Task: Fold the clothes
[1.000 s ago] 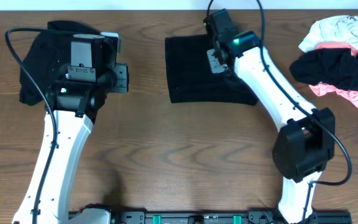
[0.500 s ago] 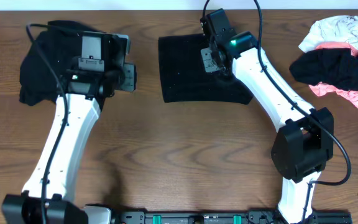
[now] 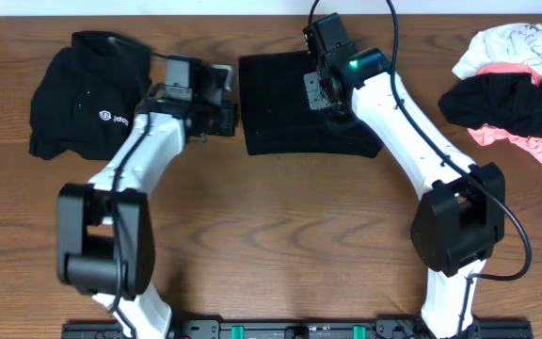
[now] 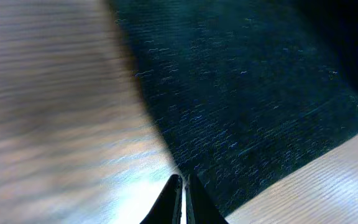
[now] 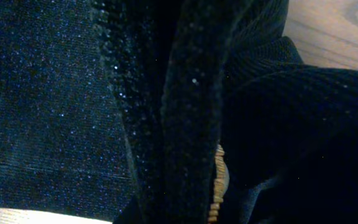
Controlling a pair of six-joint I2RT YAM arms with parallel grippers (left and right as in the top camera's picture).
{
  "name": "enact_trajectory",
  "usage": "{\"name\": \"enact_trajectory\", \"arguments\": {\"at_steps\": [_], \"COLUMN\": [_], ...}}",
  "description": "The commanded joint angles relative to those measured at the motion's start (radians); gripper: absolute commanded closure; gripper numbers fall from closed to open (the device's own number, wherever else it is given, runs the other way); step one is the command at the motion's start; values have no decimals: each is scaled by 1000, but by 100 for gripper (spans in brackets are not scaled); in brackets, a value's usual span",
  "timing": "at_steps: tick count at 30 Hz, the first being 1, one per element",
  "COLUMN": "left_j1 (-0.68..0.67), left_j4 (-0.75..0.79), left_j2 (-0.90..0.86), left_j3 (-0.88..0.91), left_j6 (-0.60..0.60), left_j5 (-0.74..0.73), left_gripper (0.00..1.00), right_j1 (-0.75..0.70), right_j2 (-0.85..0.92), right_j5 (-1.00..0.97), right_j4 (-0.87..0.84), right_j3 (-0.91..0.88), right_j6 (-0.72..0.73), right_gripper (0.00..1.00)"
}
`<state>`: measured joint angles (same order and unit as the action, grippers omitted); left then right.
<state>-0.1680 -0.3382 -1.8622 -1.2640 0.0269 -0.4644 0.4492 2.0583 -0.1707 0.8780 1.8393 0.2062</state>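
Note:
A black speckled garment (image 3: 294, 118) lies folded flat at the table's back centre. My right gripper (image 3: 320, 92) sits on its upper right part, shut on a bunched ridge of that fabric (image 5: 166, 93); only a tan ridged pad (image 5: 216, 186) shows beside the fold. My left gripper (image 3: 236, 102) is shut with nothing seen between its thin fingertips (image 4: 182, 182), which hover at the garment's left edge (image 4: 241, 93). A black garment with a small white logo (image 3: 92, 108) lies crumpled at the back left.
A pile of white, pink and black clothes (image 3: 516, 80) sits at the back right corner. Bare wooden table (image 3: 280, 235) fills the front. The arms' bases stand at the front edge.
My left arm has swung right, off the logo garment, to the speckled garment's left edge. The speckled garment has shifted slightly left. The right arm has stayed nearly still.

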Motion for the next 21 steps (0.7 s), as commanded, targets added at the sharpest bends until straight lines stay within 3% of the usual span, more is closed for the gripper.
{"name": "enact_trajectory", "arguments": {"at_steps": [1, 21], "left_j1": [-35, -80], "left_j4": [32, 124], "left_j2": [-28, -219], "left_j3": [3, 3], "left_j6": [1, -74], "left_j5": [-73, -21], "left_gripper": [94, 94], "right_j1": [16, 24], "right_j2": [-12, -35], "right_j5": [31, 154], "right_j4": [-2, -33], "right_j3": [32, 65], "right_j6": [26, 26], "right_gripper": [99, 99]}}
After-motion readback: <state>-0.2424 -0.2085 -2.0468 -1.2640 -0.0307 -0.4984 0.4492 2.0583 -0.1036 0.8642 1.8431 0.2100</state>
